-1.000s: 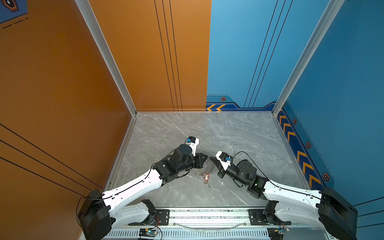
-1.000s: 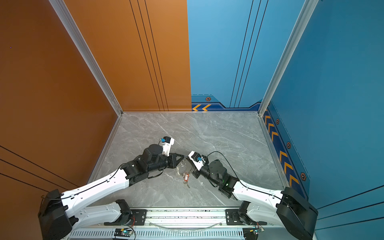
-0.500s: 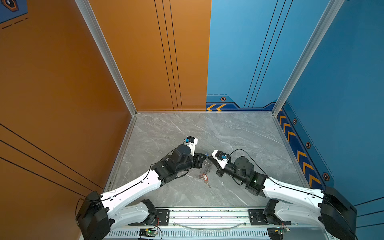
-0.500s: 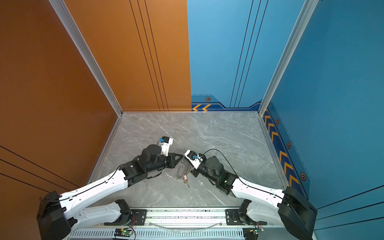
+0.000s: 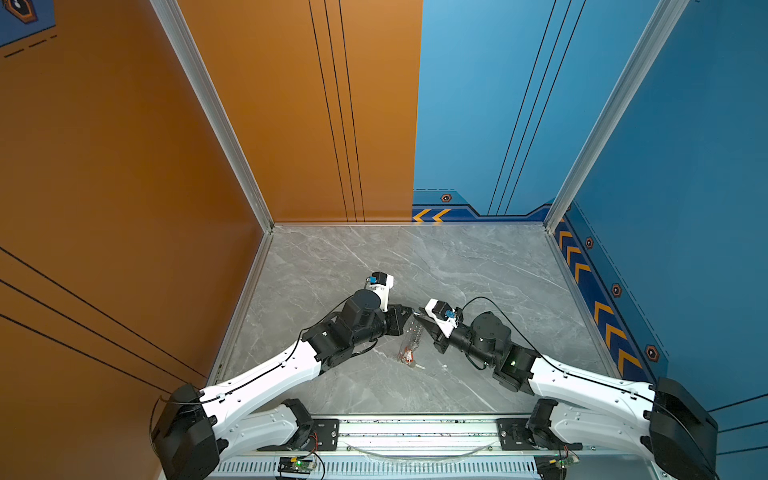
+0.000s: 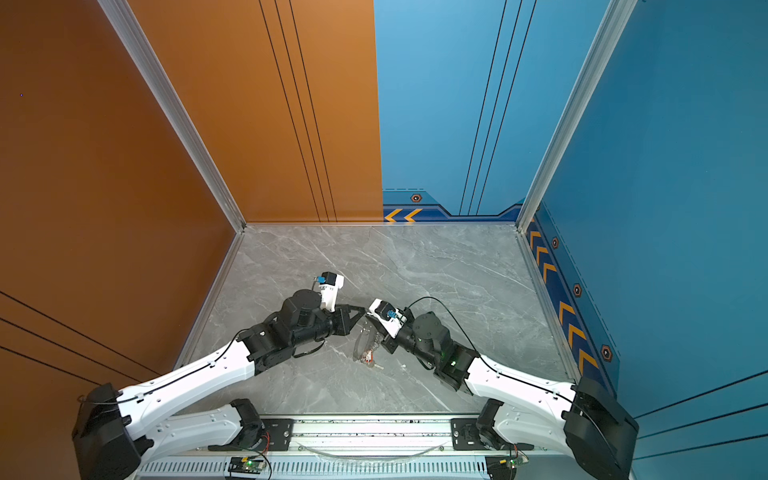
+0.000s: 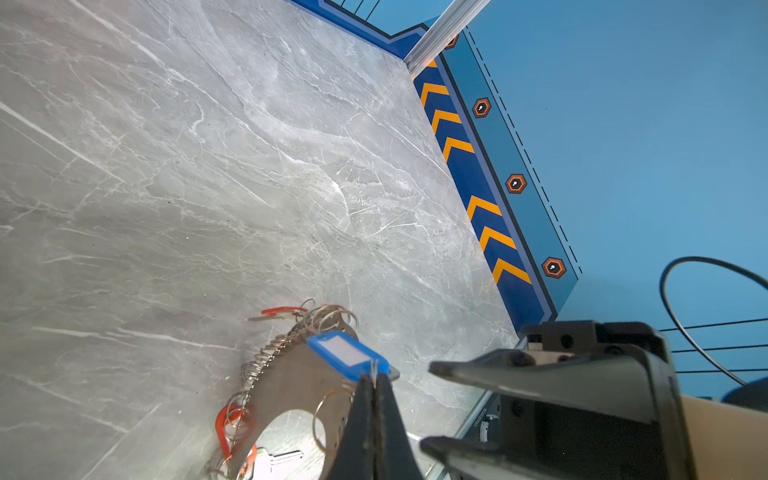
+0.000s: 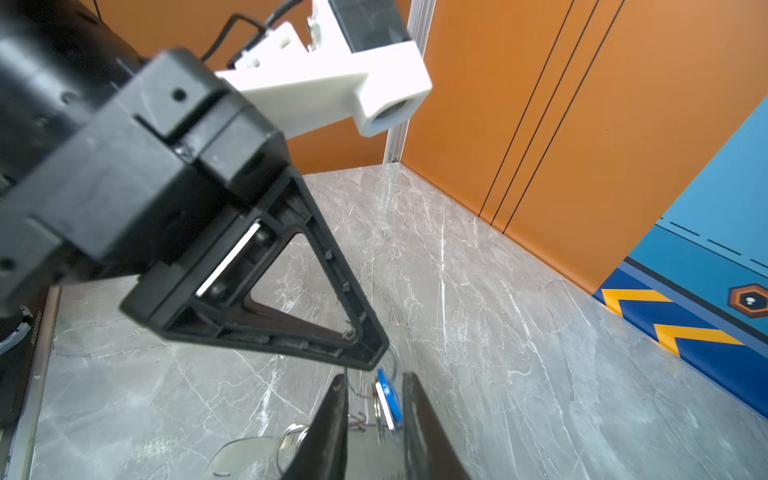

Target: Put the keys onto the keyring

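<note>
Left hand (image 7: 374,384) clenched on thin ring (image 7: 375,369) at blue tag (image 7: 347,353), propping keyring (image 7: 291,382) tilted off desk (image 7: 208,166); right hand (image 8: 374,376) parted, straddling tag, likely for threading.

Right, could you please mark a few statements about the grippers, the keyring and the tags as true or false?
1. The left gripper is shut on the thin ring by the blue tag. True.
2. The right gripper is clamped tight. False: its jaws stand apart, with the blue tag in the gap.
3. A red tag shows beside the keyring. True.
4. The keyring is a solid plate with no hole. False: it has a large hole in its middle.
</note>
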Robot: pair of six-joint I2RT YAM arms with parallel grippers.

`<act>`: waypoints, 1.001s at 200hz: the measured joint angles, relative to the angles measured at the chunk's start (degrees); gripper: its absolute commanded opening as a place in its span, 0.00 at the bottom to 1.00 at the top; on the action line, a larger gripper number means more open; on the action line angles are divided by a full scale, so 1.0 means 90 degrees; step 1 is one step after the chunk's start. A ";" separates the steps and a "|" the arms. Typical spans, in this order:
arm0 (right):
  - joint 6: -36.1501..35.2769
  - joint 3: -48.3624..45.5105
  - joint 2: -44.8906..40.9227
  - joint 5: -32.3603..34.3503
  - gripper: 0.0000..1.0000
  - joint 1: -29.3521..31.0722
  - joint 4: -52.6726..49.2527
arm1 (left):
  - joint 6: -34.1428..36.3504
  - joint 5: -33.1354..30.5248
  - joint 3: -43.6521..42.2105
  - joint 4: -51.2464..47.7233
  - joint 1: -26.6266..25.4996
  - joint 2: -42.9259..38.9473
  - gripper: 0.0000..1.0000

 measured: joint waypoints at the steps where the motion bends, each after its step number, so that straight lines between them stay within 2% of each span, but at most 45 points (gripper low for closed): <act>1: 0.0002 -0.0012 -0.0012 0.0005 0.25 0.0000 0.0012 | -0.0005 -0.0010 0.0000 0.0000 0.0000 -0.0002 0.00; 44: 0.0838 -0.0665 -0.0175 0.0894 0.32 0.0313 0.0716 | -0.0189 -0.0427 -0.0202 0.0080 0.0000 -0.0129 0.00; 48: 0.0942 -0.0724 -0.0141 0.1015 0.35 0.0384 0.0755 | -0.0209 -0.0469 -0.0226 0.0080 0.0005 -0.0146 0.00; 62: 0.1277 -0.0809 0.0046 0.1433 0.55 0.0651 0.0833 | -0.0296 -0.0634 -0.0325 0.0117 0.0007 -0.0194 0.00; 71: 0.1396 -0.0811 0.0211 0.1719 0.60 0.0848 0.0872 | -0.0355 -0.0736 -0.0372 0.0131 0.0017 -0.0202 0.00; 107: 0.1945 -0.0755 0.1090 0.2467 0.61 0.1523 0.0957 | -0.0568 -0.1107 -0.0444 0.0202 0.0041 -0.0204 0.00; 141: 0.2135 -0.0386 0.1974 0.2846 0.62 0.2089 0.1008 | -0.0639 -0.1362 -0.0444 0.0265 0.0046 -0.0204 0.00; 200: 0.2142 0.0002 0.2152 0.3410 0.65 0.2489 0.1071 | -0.0663 -0.1630 -0.0444 0.0257 0.0078 -0.0204 0.00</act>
